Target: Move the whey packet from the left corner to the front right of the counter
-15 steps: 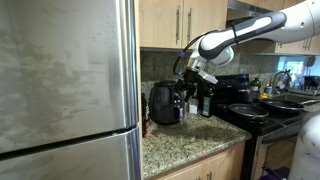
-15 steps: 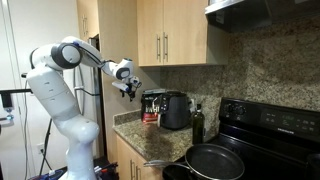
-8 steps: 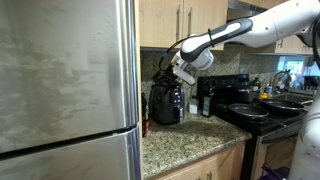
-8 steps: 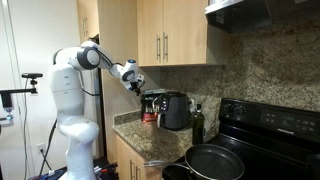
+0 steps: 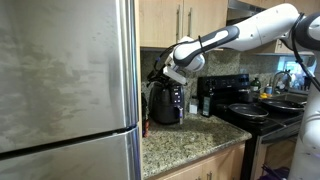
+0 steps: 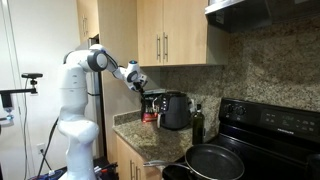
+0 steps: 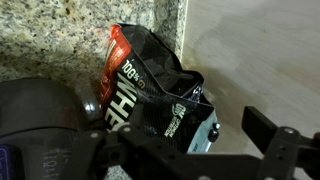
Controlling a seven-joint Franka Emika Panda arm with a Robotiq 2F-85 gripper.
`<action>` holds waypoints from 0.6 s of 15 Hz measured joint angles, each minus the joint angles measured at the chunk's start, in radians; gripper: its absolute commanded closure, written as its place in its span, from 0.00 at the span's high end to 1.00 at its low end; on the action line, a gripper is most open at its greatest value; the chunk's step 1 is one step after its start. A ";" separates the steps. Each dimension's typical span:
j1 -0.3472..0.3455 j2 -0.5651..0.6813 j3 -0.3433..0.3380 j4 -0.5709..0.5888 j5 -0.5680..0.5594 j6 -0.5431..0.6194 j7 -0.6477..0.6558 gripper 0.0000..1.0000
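whey packet (image 7: 150,95) in the far corner of the counter (image 5: 190,142), partly hidden by a blurred black appliance (image 7: 35,118), tool (image 5: 170,75) above it, jaws apart

The white arm (image 6: 82,62) rises at frame left and reaches toward centre. Its gripper (image 6: 138,82) hangs just above the whey packet (image 6: 149,106). On the counter (image 6: 135,138), the black appliance (image 6: 176,110) stands just right of the packet, with a dark bottle (image 6: 198,124) further right.
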 measured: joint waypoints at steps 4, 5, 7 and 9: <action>0.023 0.193 -0.008 0.162 -0.227 0.169 0.346 1.00; 0.041 0.244 -0.029 0.221 -0.294 0.194 0.434 1.00; 0.101 0.334 -0.110 0.345 -0.447 0.185 0.606 1.00; 0.150 0.408 -0.175 0.460 -0.528 0.098 0.697 1.00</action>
